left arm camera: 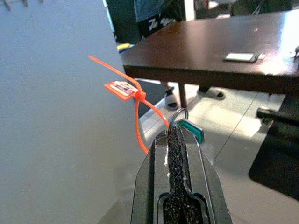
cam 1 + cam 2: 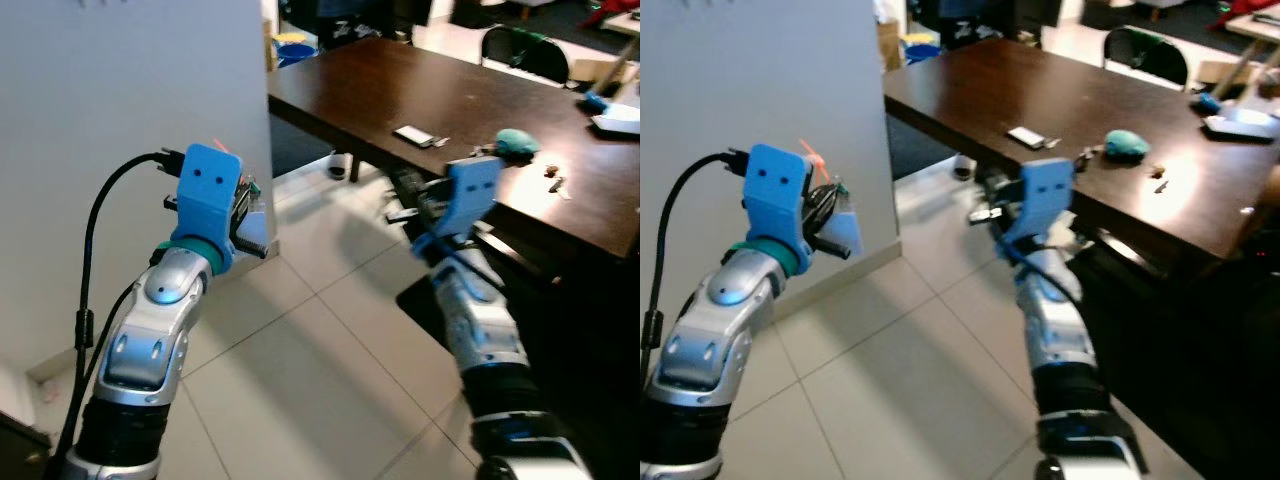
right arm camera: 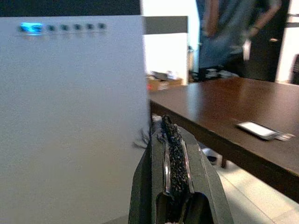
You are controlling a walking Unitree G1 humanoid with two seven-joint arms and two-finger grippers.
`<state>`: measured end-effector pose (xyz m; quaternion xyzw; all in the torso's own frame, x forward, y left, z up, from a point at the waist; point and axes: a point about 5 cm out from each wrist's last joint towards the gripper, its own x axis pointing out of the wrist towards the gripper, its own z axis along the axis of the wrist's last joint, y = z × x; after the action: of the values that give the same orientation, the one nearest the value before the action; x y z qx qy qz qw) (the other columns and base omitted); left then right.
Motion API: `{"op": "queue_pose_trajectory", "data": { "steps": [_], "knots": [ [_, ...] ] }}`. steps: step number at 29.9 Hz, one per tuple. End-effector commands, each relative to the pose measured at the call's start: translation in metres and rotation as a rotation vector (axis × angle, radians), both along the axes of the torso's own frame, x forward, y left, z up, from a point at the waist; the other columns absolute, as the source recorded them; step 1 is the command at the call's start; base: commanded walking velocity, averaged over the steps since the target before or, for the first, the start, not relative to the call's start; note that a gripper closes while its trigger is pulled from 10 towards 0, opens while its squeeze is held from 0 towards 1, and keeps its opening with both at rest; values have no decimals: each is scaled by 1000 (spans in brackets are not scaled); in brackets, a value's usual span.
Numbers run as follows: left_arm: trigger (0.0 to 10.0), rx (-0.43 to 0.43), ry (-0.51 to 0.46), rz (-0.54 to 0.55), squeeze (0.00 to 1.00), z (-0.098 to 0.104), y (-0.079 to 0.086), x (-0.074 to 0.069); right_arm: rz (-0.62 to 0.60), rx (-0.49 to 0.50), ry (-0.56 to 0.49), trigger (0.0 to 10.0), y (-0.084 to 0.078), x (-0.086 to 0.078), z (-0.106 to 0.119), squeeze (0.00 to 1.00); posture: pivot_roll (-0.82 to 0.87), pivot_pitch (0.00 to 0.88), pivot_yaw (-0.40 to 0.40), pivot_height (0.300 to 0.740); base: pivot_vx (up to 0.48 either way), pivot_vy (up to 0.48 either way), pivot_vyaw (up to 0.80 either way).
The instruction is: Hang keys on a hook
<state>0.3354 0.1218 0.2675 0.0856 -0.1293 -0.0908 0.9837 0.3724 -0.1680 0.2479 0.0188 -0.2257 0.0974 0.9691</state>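
This looked like a lived-in home, most likely a dining or common room. A long dark wooden worktop [image 2: 470, 110] ran from twelve toward three o'clock, strewn with small everyday things: a flat phone-like device [image 2: 413, 135] and a teal lump [image 2: 518, 143]. A dark chair [image 2: 522, 50] stood behind it at one o'clock. Pale glossy floor tiles [image 2: 300, 360] spread below, and a plain white wall panel [image 2: 110, 120] rose at ten o'clock. A person [image 3: 229, 37] stood beyond the worktop.
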Motion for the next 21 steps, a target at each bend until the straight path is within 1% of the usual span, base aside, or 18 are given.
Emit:
{"op": "queue_pose_trajectory", "data": {
  "steps": [1,5,7,10,15,18,21],
  "knots": [
    [10000,5,14,-6,0,-6,1,2,-12,-8,16,10000,2,0,-6,0,84,75,125,740,0,0,781],
    [10000,7,17,-9,0,-10,-2,4,-25,-9,20,10000,-1,0,-8,0,58,69,140,740,0,0,775],
    [10000,40,7,-15,0,-12,-4,5,-26,-5,19,10000,-1,-1,-8,0,41,63,150,740,0,0,775],
    [10000,53,7,-21,0,-16,-5,6,-34,0,14,10000,-2,-3,-8,0,10,56,155,740,0,0,775],
    [10000,43,9,-30,0,-19,-7,8,-41,-14,5,10000,-4,-5,-6,0,-13,51,157,740,0,0,772],
    [10000,31,9,-38,0,-20,-12,12,-50,-33,-4,10000,-10,-5,-3,0,-32,39,164,740,0,0,769],
    [10000,27,8,-43,0,-20,-14,13,-53,-39,-10,10000,-12,-5,-1,0,-34,38,165,740,0,0,769]
  ]
}}
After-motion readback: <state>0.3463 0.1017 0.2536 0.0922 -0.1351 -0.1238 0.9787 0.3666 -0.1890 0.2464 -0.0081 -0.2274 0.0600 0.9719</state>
